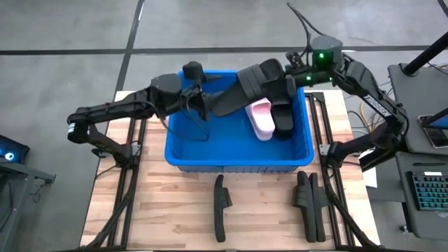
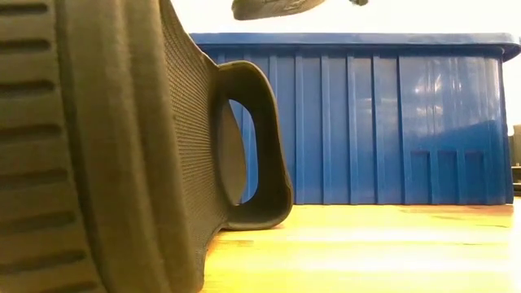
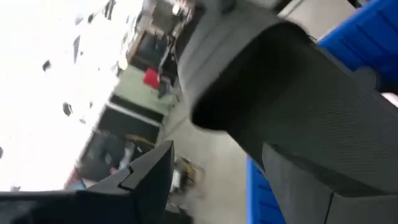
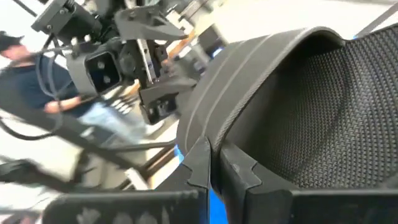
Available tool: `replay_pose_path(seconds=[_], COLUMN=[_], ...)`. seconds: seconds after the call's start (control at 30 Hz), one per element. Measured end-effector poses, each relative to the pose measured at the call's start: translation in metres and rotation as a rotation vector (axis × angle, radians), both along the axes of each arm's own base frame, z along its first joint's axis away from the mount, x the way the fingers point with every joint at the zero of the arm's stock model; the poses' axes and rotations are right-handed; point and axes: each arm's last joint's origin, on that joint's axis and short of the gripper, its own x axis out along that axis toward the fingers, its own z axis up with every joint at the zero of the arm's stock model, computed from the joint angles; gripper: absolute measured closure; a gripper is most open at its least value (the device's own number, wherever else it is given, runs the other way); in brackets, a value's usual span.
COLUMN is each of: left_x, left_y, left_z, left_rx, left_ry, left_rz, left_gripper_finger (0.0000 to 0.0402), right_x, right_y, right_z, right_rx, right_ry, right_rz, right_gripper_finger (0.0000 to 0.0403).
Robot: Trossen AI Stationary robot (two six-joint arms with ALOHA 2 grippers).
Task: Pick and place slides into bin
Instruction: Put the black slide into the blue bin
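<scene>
Now black slide (image 1: 241, 89) clamped in right gripper (image 1: 285, 80), over bin (image 1: 183, 150).

Both arms are dark, near-black, built from tube-shaped links joined by rounded joint housings. The left arm (image 1: 115, 112) has thin black cables looping loosely from its wrist. The right arm (image 1: 371, 91) carries a boxy wrist block with a bright green light (image 1: 321, 58), and a thin black cable arcs off it. Close up, the right gripper (image 4: 214, 165) has flat, angular, matte black fingers (image 4: 199, 163) with notched tips on a dark crossbar.
</scene>
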Motion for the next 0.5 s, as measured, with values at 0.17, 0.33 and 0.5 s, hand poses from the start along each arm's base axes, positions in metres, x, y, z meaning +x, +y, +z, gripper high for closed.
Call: replay_pose_path(seconds=[0.17,0.33,0.5], left_x=[0.005,0.015,0.028], left_y=[-0.011,-0.017,-0.015], left_z=[0.004,0.004,-0.007], left_rx=[0.114,0.245,0.293], left_ry=[0.001,0.034,0.109], left_rz=[-0.038,-0.068,-0.070], left_gripper_finger=[0.0172,0.0172,0.0172], right_x=[0.008,0.016,0.019], right_y=[-0.012,-0.017,-0.019], right_z=[-0.007,-0.012,-0.014], right_rx=[0.100,0.124,0.142], right_ry=[0.003,0.009,0.011], right_rz=[0.074,0.103,0.127], right_gripper_finger=[0.0394,0.0394,0.0394])
